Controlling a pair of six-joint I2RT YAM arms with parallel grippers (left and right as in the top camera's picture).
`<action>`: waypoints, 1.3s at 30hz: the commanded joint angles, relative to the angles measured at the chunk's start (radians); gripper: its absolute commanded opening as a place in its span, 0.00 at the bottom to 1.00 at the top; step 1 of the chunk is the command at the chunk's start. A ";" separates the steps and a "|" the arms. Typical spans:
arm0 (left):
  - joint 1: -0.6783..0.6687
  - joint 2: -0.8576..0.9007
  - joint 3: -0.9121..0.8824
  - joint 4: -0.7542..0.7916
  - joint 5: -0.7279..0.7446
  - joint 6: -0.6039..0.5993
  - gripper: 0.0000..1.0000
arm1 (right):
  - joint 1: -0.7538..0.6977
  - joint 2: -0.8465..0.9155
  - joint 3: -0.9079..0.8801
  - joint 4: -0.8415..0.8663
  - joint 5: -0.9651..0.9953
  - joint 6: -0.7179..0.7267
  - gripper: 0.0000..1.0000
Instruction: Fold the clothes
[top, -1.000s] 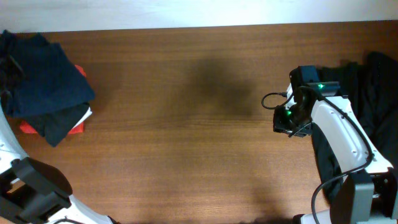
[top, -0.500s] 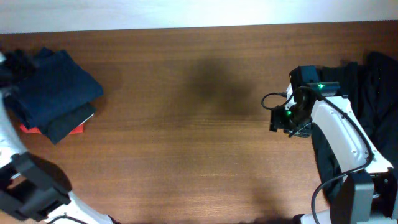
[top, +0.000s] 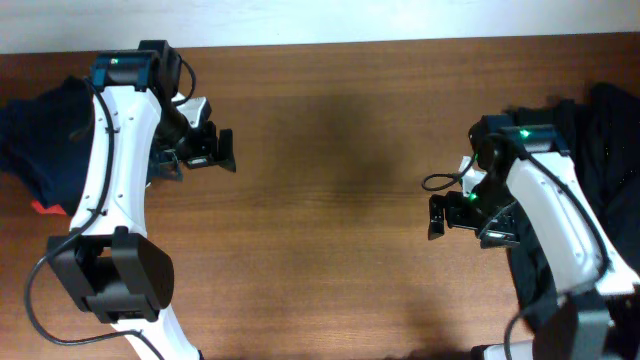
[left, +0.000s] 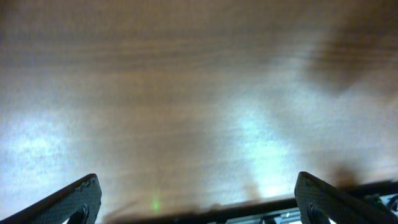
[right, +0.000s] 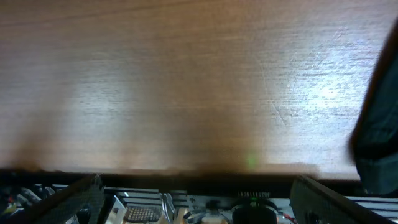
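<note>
The clothes lie in two heaps. A navy pile (top: 38, 140) sits at the table's far left, partly hidden behind my left arm. Black garments (top: 603, 130) lie at the right edge, and a strip of that dark fabric (right: 380, 118) shows in the right wrist view. My left gripper (top: 228, 150) hovers open to the right of the navy pile. In the left wrist view only bare wood shows between its fingertips (left: 71, 200). My right gripper (top: 433, 215) is open too, left of the black garments, with nothing between its fingertips (right: 326, 198).
A red item (top: 40, 207) peeks out below the navy pile. The brown wooden table (top: 320, 230) stretches between both arms. The table's edge with dark equipment (right: 205, 202) beyond it shows in the right wrist view.
Both grippers have opened wide. My left arm swung in from the left edge, away from the navy pile, toward the table's middle. The right gripper shifted slightly toward the near edge.
</note>
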 joint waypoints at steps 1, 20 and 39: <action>0.000 -0.109 -0.026 -0.003 -0.022 -0.003 0.99 | -0.005 -0.244 0.020 0.036 -0.011 0.000 0.99; -0.042 -1.503 -1.183 0.715 -0.066 -0.026 0.99 | -0.005 -0.937 -0.237 0.226 0.181 0.075 0.98; -0.042 -1.503 -1.183 0.715 -0.066 -0.026 0.99 | 0.068 -1.386 -0.886 0.970 0.134 -0.095 0.99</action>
